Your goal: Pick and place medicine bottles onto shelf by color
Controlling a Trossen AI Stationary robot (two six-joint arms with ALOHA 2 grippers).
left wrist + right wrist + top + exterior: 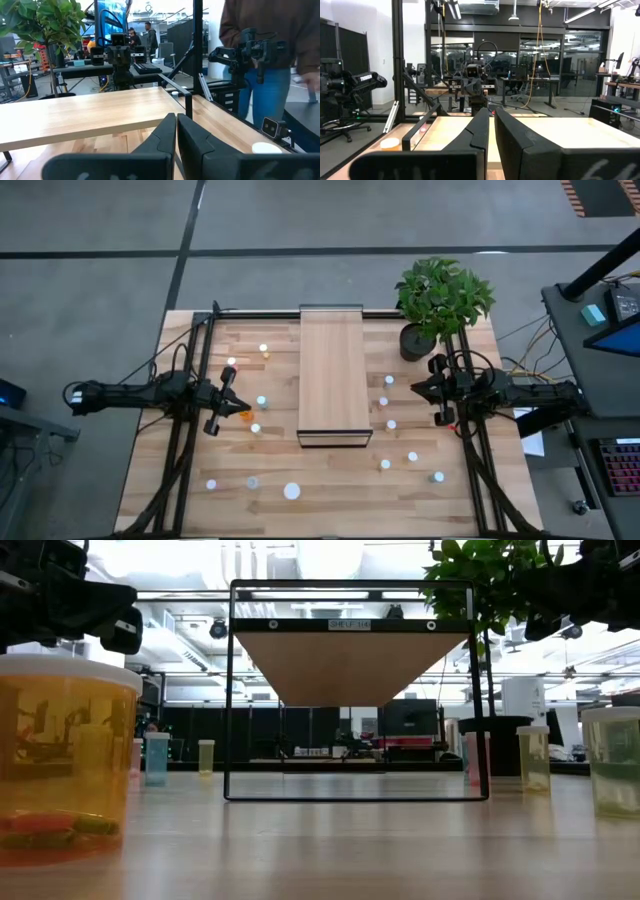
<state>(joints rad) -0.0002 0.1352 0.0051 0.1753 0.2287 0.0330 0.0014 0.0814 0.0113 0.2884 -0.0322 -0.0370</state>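
The shelf (pixel 333 375) is a long light-wood board in a dark frame that runs down the table's middle. Small white-capped medicine bottles stand on the tabletop on both sides of it: an orange one (pixel 245 415) and a pale blue one (pixel 262 401) on the left, several (pixel 391 424) on the right, and a larger white-capped one (pixel 291 491) near the front. My left gripper (pixel 236 394) hovers left of the shelf, shut (pixel 176 116) and empty. My right gripper (pixel 420 388) hovers right of the shelf, also shut (pixel 490 110) and empty.
A potted green plant (pixel 440 300) stands at the table's far right corner. A big orange bottle (pixel 60 760) fills the low view's left. A person (pixel 270 50) stands beyond the table's edge. Dark arm frames (pixel 180 450) run along both table sides.
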